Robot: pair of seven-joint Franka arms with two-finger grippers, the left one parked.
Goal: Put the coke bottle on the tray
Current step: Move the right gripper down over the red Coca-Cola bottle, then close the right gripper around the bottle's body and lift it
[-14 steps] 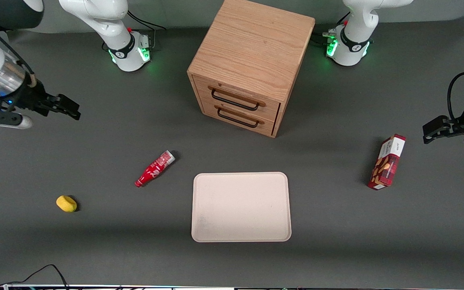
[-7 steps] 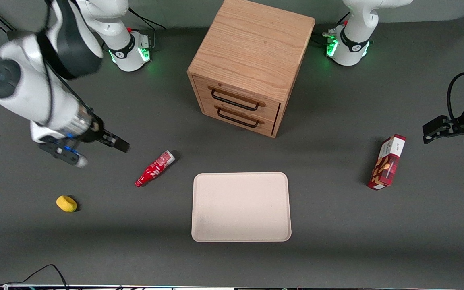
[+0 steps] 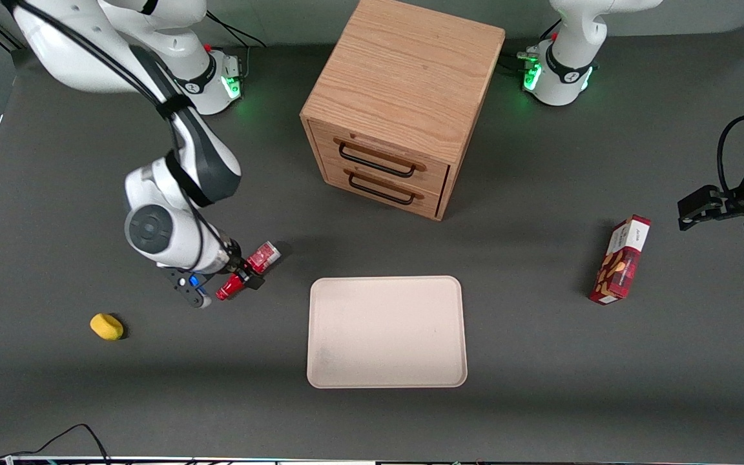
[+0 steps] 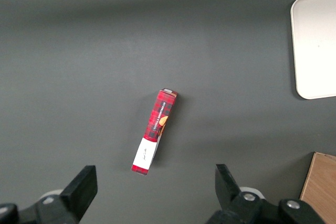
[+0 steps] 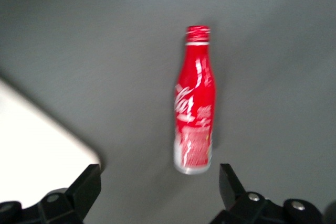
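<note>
Coke bottle (image 3: pixel 250 270): one, lying on its side on the tabletop (image 3: pixel 540 361), near the tray's corner but off it; cap end nearer the front camera than its silvery base. The working arm's end effector covers the middle of it in the front view. From the right wrist camera the whole bottle (image 5: pixel 195 100) shows, red with white script, free of both fingertips.

End effector (image 3: pixel 244 276): directly over the bottle, well above the tabletop. Its two fingers (image 5: pixel 86 184) are spread apart, wider than the bottle, with the bottle's base end lying between their lines; nothing is clamped.

Tray (image 3: pixel 385 381): one, flat pale beige, rounded corners, low rim, resting on the tabletop just beside the bottle, toward the parked arm's end from it. Nothing lies in it. One corner (image 5: pixel 79 145) appears in the right wrist camera, apart from the bottle.

Drawer cabinet (image 3: pixel 404 77): one, wooden, farther from the front camera than the tray. Two drawers, both closed, each with a dark handle; their contents cannot be seen.

Yellow object (image 3: pixel 106 326): one, small and rounded, on the tabletop toward the working arm's end, nearer the front camera than the bottle.

Snack box (image 3: pixel 620 259): one, red, toward the parked arm's end, well apart from the tray.
</note>
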